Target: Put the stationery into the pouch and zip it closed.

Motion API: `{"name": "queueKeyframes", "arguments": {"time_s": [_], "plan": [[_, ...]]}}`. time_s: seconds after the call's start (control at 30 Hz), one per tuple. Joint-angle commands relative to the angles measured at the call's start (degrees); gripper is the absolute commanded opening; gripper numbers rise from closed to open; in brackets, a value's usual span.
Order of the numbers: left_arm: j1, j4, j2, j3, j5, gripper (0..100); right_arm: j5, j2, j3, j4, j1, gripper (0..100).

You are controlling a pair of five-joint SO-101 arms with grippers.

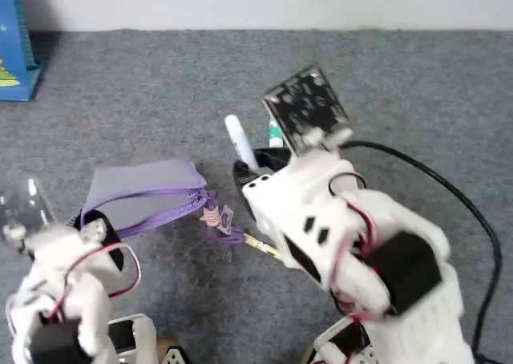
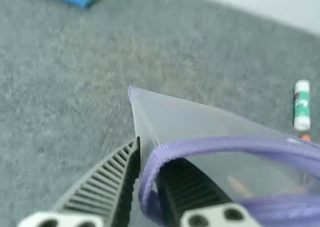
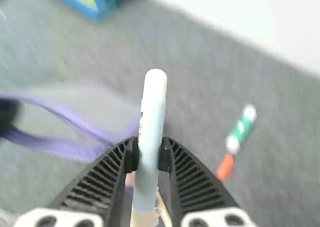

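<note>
Closest to the lens, the right claw (image 3: 148, 151) is found clamped across the barrel of a white pen (image 3: 151, 107), whose rounded end projects beyond the fingertips. The left claw (image 2: 148, 159) is likewise closed, gripping the pouch (image 2: 200, 127) at its near left corner, and the purple-trimmed mouth appears to be lifted and held open. In the high view, the pen (image 1: 238, 138) is located just right of the pouch (image 1: 140, 189), with the zip pull (image 1: 213, 215) dangling between them. A green-and-white marker (image 1: 275, 131) is observed lying on the grey bench (image 1: 385, 83) just beyond the pen, not yet collected. A blue box (image 1: 13, 51) stands at the far left edge, well apart.

Handling is judged as follows:
- **Pen:** It is judged light, stiff and smooth. Slipping between the ribbed fingers is possible if it is tilted steeply, so a firm hold across the barrel is advised.
- **Pouch:** It is judged soft, thin and translucent. Sagging or folding is expected wherever it is unsupported, so hold is best taken at the reinforced trim beside the zip.
- **Zip pull:** It is small and loose. A precise pinch will be called for, with the fabric held taut by the other claw.
- **Marker:** It should be taken across its barrel.
</note>
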Motion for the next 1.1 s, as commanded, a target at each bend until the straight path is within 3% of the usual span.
{"name": "queueKeyframes", "arguments": {"time_s": [0.0, 0.27, 0.5, 0.83, 1.07], "plan": [[0.0, 2.64, 8.09, -9.36, 0.53, 1, -2.73, -3.3, -1.49, -6.29, -2.15, 0.8], [0.26, 6.68, 17.58, -17.19, 0.53, 1, -5.89, -3.47, 0.18, -17.19, -8.04, 0.8], [0.26, 9.85, 28.84, -23.25, 0.53, 1, -5.89, -4.7, 16.09, -39.16, -8.48, 0.8], [0.26, 9.85, 29.98, -23.25, 0.26, 1, -5.63, -10.24, 39.82, -77.14, -8.48, 0.8], [0.35, 9.85, 29.98, -23.25, 0.26, 1, -5.63, -6.99, 43.6, -89.54, -10.42, 0.8]]}}
